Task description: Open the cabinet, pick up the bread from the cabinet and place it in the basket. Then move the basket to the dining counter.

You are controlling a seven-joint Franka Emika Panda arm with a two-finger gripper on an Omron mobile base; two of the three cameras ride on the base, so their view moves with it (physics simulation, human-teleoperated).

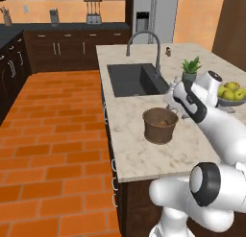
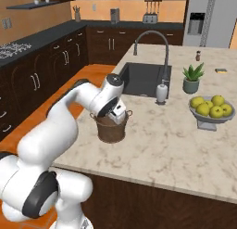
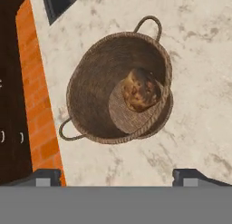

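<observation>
The two-finger pincer point(image 3: 117, 175) hangs above the basket with its dark tips spread wide, gripping nothing. Below it stands the brown woven, bucket-shaped basket point(image 3: 93, 98) with two loop handles, on the beige, marble-veined stone dining counter point(image 3: 204, 82). The hand view looks straight in: the small round mottled brown bread roll point(image 3: 141, 89) lies on the basket's woven bottom. The right base view adds a grey bowl of yellow-green apples point(image 2: 211, 108).

One basket point(image 3: 90, 105); one bread point(image 3: 141, 89); one plant point(image 2: 192, 77)
</observation>
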